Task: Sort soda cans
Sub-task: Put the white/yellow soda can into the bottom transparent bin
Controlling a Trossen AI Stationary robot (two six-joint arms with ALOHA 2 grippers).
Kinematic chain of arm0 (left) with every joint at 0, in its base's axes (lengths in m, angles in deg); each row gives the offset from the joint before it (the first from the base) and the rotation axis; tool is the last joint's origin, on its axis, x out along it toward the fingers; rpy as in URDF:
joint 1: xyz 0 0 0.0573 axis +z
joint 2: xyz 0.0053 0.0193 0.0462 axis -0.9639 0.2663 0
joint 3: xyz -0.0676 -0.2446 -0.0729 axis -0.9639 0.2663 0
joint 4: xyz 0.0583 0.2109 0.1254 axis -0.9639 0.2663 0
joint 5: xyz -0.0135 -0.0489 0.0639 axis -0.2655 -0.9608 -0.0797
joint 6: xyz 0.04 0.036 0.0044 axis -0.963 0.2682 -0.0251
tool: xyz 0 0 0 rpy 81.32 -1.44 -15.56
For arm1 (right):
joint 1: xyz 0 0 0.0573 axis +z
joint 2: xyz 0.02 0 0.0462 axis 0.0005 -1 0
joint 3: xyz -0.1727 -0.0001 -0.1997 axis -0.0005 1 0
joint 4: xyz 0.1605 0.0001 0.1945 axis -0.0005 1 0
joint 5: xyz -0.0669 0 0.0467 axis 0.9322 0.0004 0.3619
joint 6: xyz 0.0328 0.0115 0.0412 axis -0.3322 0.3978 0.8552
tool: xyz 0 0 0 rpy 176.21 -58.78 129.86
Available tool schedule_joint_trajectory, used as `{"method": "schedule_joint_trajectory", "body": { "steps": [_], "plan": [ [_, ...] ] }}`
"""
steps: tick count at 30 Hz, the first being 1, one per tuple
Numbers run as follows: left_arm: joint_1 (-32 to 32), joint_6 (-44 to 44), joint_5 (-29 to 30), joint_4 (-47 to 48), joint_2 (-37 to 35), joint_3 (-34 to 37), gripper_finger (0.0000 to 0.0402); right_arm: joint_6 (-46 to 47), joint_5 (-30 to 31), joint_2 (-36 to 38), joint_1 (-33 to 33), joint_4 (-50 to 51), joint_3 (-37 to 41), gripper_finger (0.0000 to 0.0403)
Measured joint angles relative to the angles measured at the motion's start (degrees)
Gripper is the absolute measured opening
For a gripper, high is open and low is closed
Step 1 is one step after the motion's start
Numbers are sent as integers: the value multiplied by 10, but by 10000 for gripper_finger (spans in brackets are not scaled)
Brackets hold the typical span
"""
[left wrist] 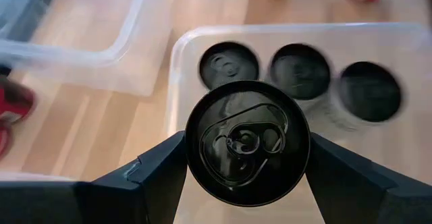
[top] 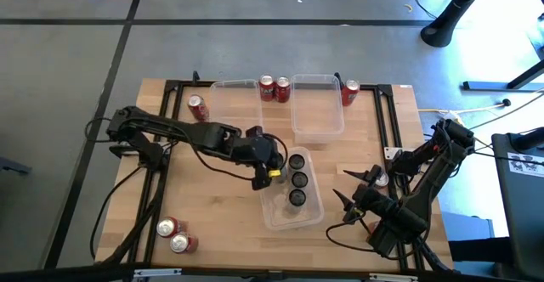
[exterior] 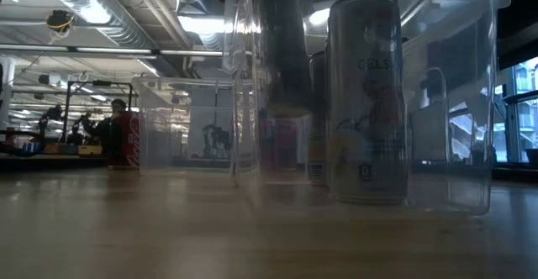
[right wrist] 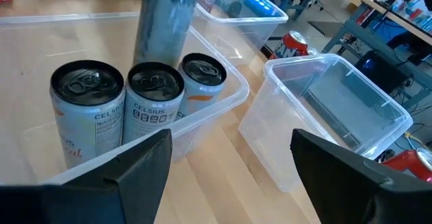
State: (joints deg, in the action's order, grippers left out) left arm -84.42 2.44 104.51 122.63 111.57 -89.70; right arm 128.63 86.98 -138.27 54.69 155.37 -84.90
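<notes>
Over the near clear bin, a dark can clamped between the left tool's fingers; right tool apart.

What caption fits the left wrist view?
Left gripper holds a dark can above the bin containing three dark cans.

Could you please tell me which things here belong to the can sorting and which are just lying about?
Job:
- dark-topped grey soda can in the left gripper
- three grey cans in a bin
- red cans
- clear plastic bins

Lying about:
- black table frame
</notes>
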Motion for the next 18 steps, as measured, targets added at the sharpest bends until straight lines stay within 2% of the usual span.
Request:
{"method": "schedule_joint_trajectory", "body": {
  "steps": [18],
  "plan": [
    [-7,34,17,-14,100,4,261,0,9,0,0,-3,0,303]
  ]
}}
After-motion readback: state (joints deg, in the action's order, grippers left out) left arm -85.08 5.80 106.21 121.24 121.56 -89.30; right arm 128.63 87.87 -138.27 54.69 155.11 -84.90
